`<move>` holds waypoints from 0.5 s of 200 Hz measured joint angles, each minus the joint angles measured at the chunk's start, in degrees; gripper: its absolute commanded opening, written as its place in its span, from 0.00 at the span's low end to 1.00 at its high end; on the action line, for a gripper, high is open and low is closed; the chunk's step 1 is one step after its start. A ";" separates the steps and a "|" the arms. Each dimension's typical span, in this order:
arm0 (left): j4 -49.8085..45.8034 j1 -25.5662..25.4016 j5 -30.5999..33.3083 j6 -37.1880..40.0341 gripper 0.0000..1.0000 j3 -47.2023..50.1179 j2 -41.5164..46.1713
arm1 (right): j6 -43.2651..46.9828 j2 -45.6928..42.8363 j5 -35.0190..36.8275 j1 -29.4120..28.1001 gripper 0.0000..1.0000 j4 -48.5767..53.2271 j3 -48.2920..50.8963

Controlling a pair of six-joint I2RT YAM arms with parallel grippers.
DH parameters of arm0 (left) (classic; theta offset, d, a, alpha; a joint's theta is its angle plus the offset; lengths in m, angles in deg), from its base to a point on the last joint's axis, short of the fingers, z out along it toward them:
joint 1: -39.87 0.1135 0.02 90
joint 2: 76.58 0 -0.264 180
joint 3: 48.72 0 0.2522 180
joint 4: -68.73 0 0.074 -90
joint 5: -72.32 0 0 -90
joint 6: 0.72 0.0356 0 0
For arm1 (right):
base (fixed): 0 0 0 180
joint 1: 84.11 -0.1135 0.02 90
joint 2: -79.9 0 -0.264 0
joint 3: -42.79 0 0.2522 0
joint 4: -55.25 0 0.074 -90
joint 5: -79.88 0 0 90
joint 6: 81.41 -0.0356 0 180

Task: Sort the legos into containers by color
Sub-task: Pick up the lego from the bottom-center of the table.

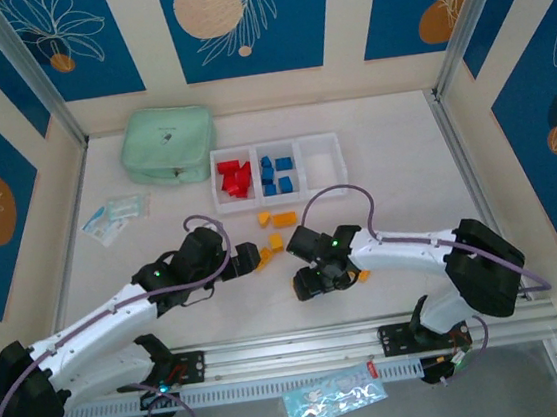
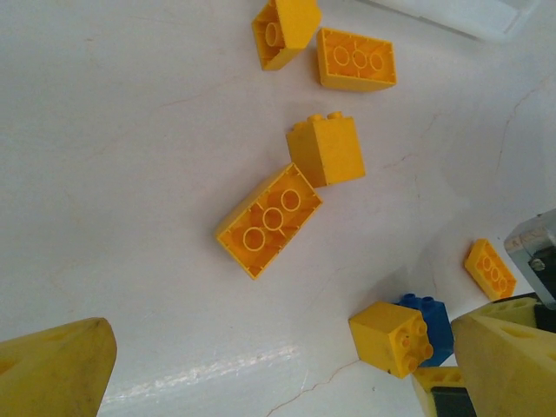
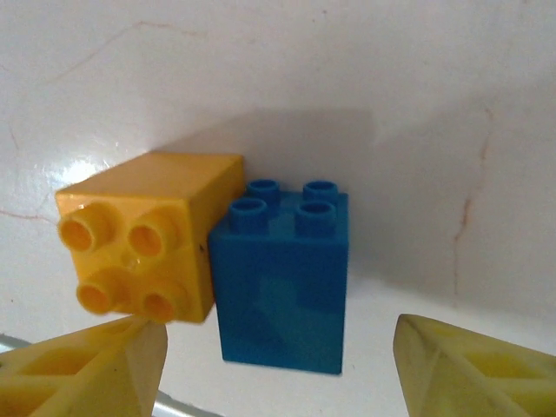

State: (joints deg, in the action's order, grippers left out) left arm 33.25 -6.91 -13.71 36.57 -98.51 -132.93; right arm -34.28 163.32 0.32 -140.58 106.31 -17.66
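Observation:
In the right wrist view a blue lego [image 3: 282,278] lies on its side on the table, touching a yellow lego [image 3: 143,248] that stands upright. My right gripper [image 3: 280,337] is open, one finger on each side of the blue lego with gaps to it. My left gripper [image 2: 282,334] is wide open over bare table, near several yellow legos, among them an oblong one [image 2: 269,219] and a square one [image 2: 326,149]. The containers [image 1: 272,151] hold red legos [image 1: 235,178] in the left bin and blue legos [image 1: 277,175] in the middle one.
A mint-green pouch [image 1: 168,146] lies left of the containers, with a small plastic packet [image 1: 113,217] nearer the left wall. Loose yellow legos [image 1: 278,221] sit between the bins and both grippers. One orange lego [image 1: 364,276] lies by the right arm.

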 measured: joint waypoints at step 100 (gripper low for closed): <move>0.00 0.00 0.63 0.00 0.99 0.00 -0.83 | 0.98 4.09 0.90 1.46 0.40 -2.23 0.02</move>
State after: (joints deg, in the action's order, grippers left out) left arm 33.25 -6.91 -13.08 36.57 -98.51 -133.76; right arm -33.30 167.41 1.21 -139.12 104.08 -17.64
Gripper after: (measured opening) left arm 0.994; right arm 0.428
